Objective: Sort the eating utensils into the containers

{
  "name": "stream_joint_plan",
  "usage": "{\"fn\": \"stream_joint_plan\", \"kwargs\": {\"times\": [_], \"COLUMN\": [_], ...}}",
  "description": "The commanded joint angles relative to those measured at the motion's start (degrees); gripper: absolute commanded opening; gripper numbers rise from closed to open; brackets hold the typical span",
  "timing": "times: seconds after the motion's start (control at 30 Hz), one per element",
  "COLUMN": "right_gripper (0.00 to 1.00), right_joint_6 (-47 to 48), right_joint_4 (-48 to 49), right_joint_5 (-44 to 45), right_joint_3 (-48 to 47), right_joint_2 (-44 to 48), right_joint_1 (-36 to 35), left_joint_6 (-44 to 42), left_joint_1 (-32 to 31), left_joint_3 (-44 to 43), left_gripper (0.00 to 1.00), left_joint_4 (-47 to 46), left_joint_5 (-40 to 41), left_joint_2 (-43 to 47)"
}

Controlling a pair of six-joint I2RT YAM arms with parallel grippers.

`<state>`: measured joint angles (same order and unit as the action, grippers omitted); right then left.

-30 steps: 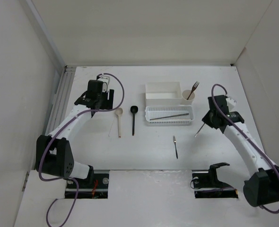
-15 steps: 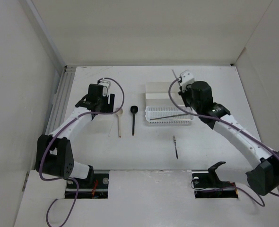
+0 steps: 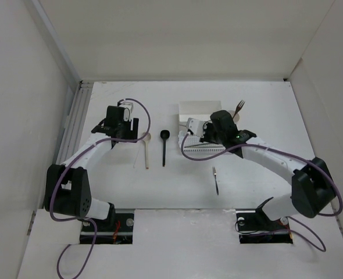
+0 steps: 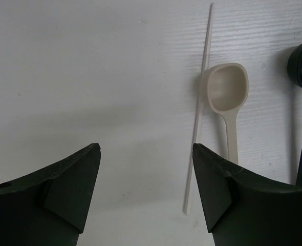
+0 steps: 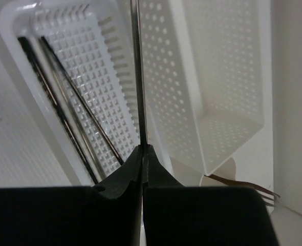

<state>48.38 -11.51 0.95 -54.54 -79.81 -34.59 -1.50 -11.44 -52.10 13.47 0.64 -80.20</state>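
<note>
Plainly, right claw pinches a dark stick over the basket.

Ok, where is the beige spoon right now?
In the top view the beige spoon lies left of centre on the table, just left of the black spoon, with a thin pale stick alongside its left edge.

No readable text, labels or numbers — on anything shown.

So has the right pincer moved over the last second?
Yes. In the top view the right pincer swung left, from right of the perforated basket to above its left half, holding a stick.
</note>
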Motion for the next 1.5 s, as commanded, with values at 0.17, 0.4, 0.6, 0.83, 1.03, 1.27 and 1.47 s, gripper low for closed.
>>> {"fn": "stream_joint_plan", "kwargs": {"times": [0.17,0.4,0.6,0.83,1.03,1.27,1.47], "right_gripper": [0.00,0.00,0.00,0.07,0.14,0.36,0.44], "right_joint_6": [11.6,14.6,15.6,15.6,15.6,15.6,14.5], "right_joint_4": [-1.9,-2.5,-3.9,-2.6,-0.6,-0.1,0.4], "right_joint_5": [-1.4,-0.3,0.8,2.6,4.9,5.5,5.5], "right_joint_3": [-1.0,-1.0,-1.0,-1.6,-1.6,-2.7,-3.2], "right_joint_2": [-5.2,-7.6,-9.2,-11.7,-12.7,-13.3,-12.7], "right_joint_1": [0.0,0.0,0.6,0.6,1.2,1.8,1.8], "left_joint_6": [0.1,-0.4,-4.4,-10.3,-12.3,-11.6,-10.4], "left_joint_1": [0.5,0.5,-0.1,-1.4,-3.1,-4.7,-4.7], "left_joint_3": [0.9,0.3,-0.2,-1.9,-1.9,-1.3,-1.3], "left_gripper": [0.71,0.70,0.64,0.65,0.65,0.65,0.60], "left_joint_4": [-1.7,-1.0,0.3,2.0,2.0,2.0,1.5], "left_joint_5": [-2.4,-3.8,-3.0,-5.5,-7.5,-8.0,-6.5], "left_joint_2": [0.7,-1.4,-2.4,-3.6,-6.4,-9.8,-12.6]}}
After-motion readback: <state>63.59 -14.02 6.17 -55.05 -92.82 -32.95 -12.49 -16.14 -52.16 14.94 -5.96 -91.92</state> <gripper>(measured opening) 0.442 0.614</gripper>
